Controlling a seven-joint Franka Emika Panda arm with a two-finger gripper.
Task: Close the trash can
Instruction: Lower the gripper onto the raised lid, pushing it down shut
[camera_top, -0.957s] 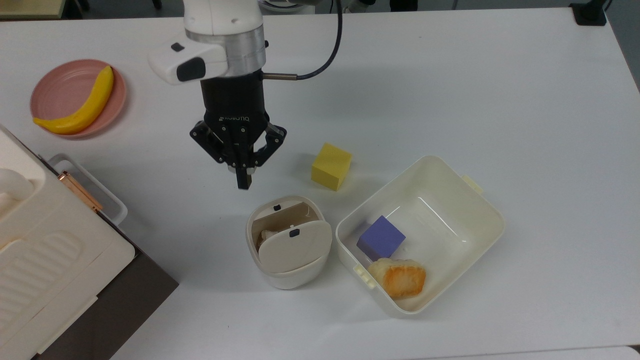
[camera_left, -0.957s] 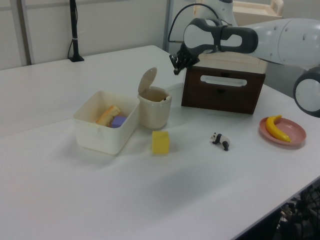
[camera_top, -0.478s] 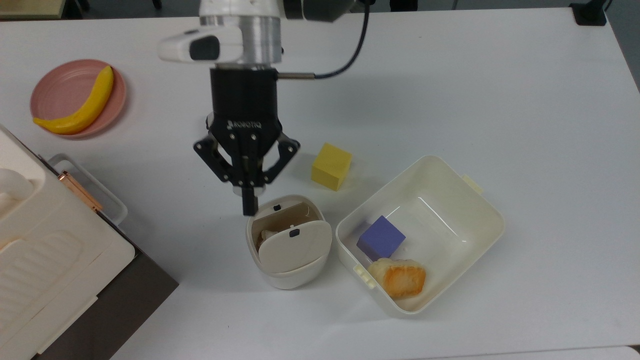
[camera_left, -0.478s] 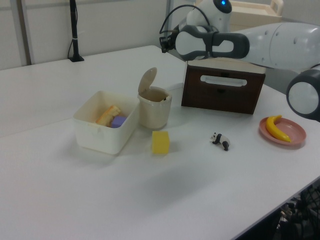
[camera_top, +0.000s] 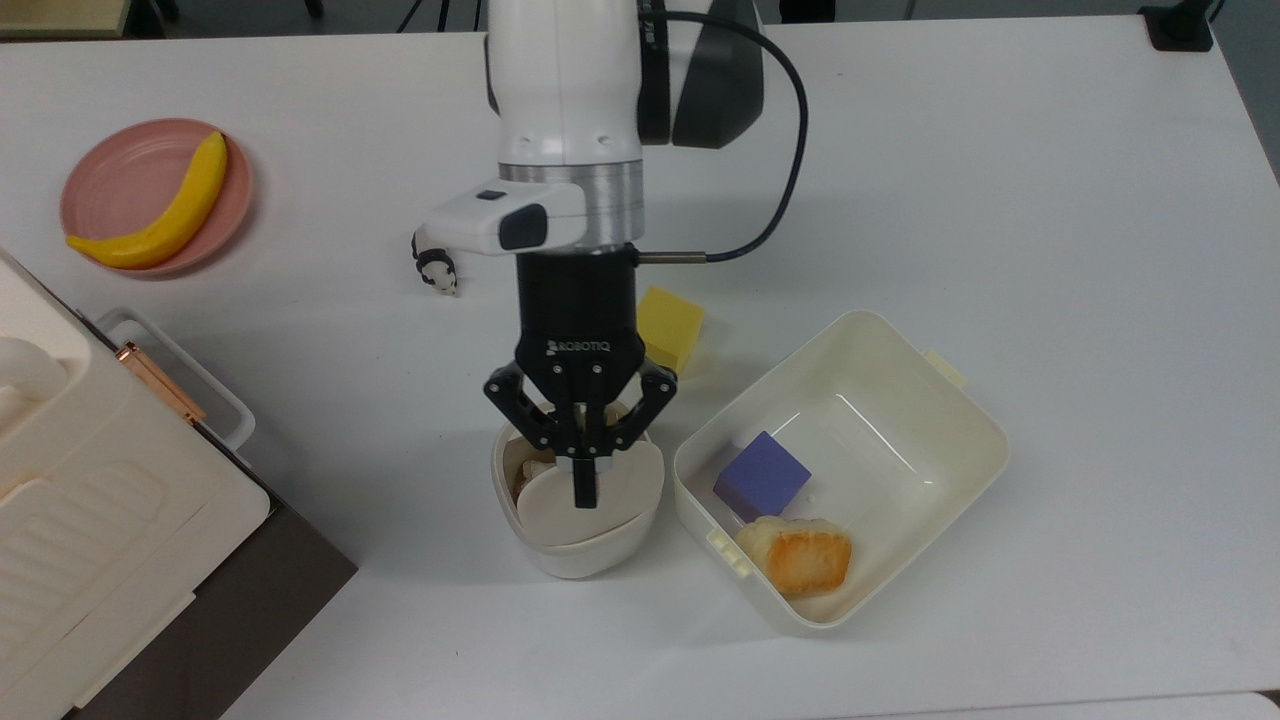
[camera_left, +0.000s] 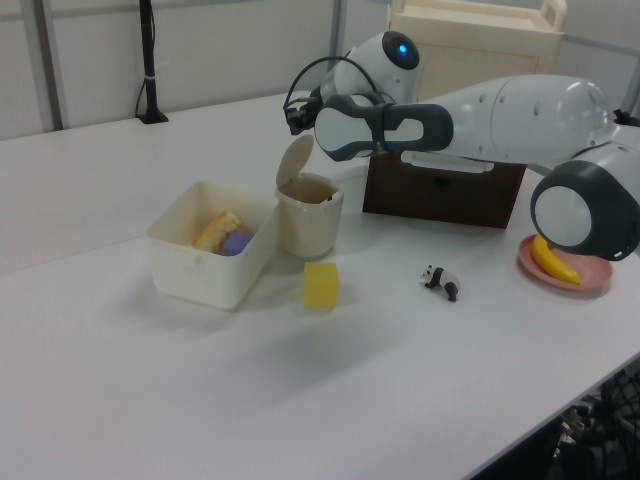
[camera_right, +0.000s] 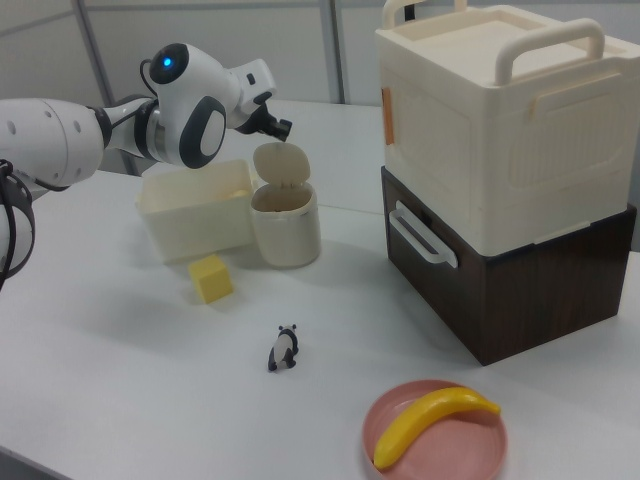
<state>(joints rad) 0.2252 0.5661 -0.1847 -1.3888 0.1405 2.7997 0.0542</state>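
Cream: one trash can (camera_top: 575, 520), one tub (camera_top: 900, 370).

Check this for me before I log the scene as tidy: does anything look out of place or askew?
One thing stands out: the trash can has its hinged lid standing up, so its mouth is open. The gripper hangs just above that lid. The banana lies on its pink plate, and nothing looks spilled or damaged.

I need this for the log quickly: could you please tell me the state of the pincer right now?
Pincer: shut, holding nothing, poised above the trash can's raised lid.
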